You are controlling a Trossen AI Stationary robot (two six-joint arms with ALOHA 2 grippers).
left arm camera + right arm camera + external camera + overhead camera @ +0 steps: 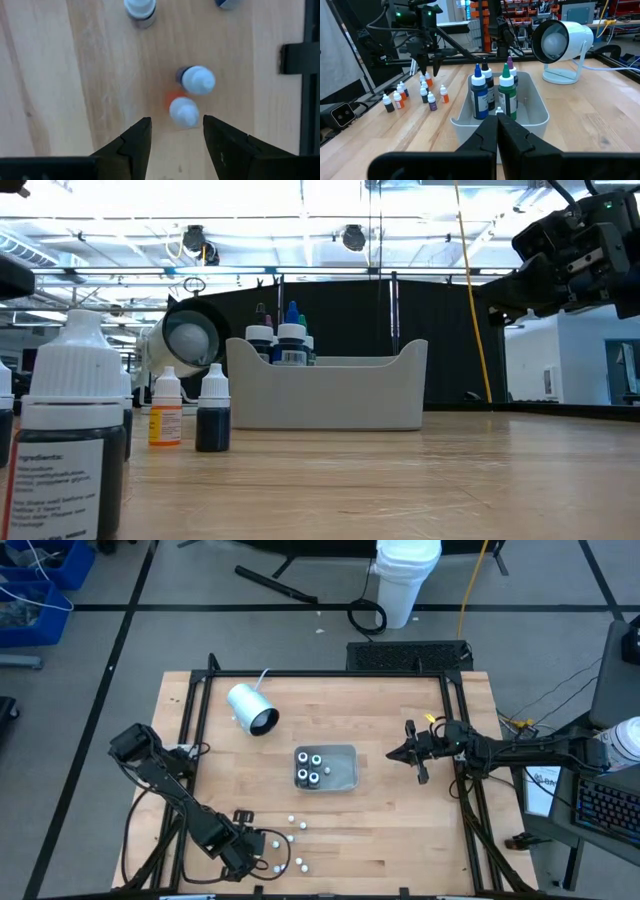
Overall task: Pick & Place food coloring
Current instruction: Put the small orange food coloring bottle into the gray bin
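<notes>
Several food coloring bottles (427,92) stand loose on the desk (380,830) near its front-left corner, well apart from the grey tray (349,755) at the centre. Four or five more bottles already stand upright inside the tray; the right wrist view shows blue and green ones with pointed caps among them.

Step in hand: approach for a pick. The left claw (176,131) hangs directly over the loose group with its fingers apart and nothing between them. An orange bottle with a white cap (183,111) sits just ahead of the gap, touching or nearly touching a dark bottle with a white cap (197,80).

Next move, as judged: descend so the fingers straddle the orange bottle alone, then close on it. The neighbour stands very close, so a finger may knock it over.

Appearance: each bottle is small, with a white conical cap and a body coloured by its dye.

The right claw (497,131) waits beside the tray, fingers together and empty. A white lamp (251,707) lies behind the tray.
</notes>
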